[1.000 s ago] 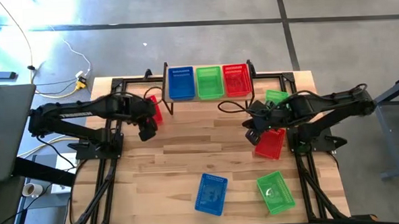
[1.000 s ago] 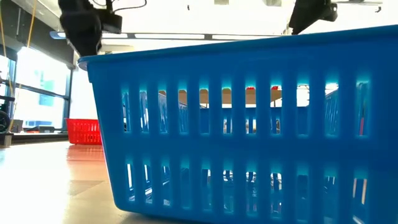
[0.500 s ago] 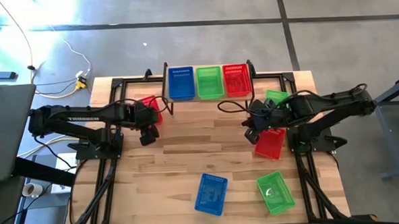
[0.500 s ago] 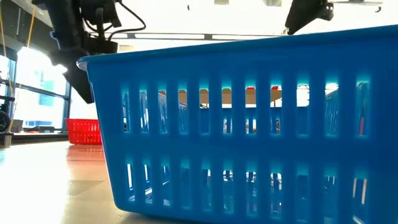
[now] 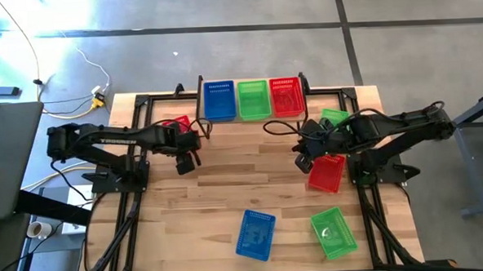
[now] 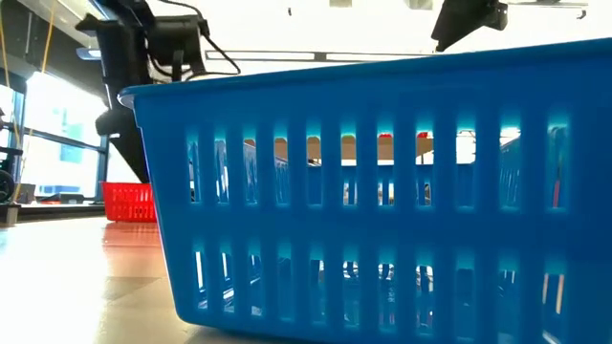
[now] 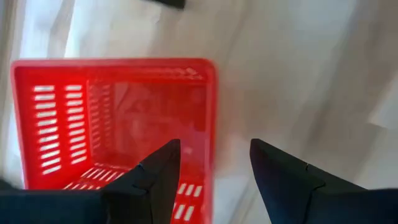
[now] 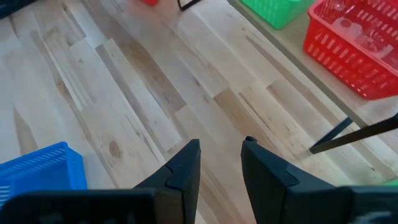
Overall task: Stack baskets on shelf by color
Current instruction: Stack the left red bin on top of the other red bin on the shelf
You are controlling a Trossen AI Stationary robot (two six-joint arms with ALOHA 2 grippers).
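L gripper [image 7: 211,171] is spread, empty, hovering over the red basket [image 7: 115,124] at the table's L rear, just beside the shelf [image 5: 254,119]. Key relation: the basket's near long wall sits right under the gap between the 2 fingers [image 7: 155,177], so it looks lined up to straddle that rim; L arm is clearly the nearer one.

R gripper [image 8: 221,168] is spread a bit, holds nothing, over bare table [image 8: 124,112] beside another red basket [image 5: 326,173].

Shelf already has 1 blue, 1 green, 1 red on it. Loose ones: green [image 5: 335,117] by R arm, blue basket [image 5: 255,233] and green [image 5: 334,233] at the front.

High view gives the whole layout but L arm hides most of the target; L wrist view shows rim vs fingers. Low view is mostly blocked by the blue basket's wall.
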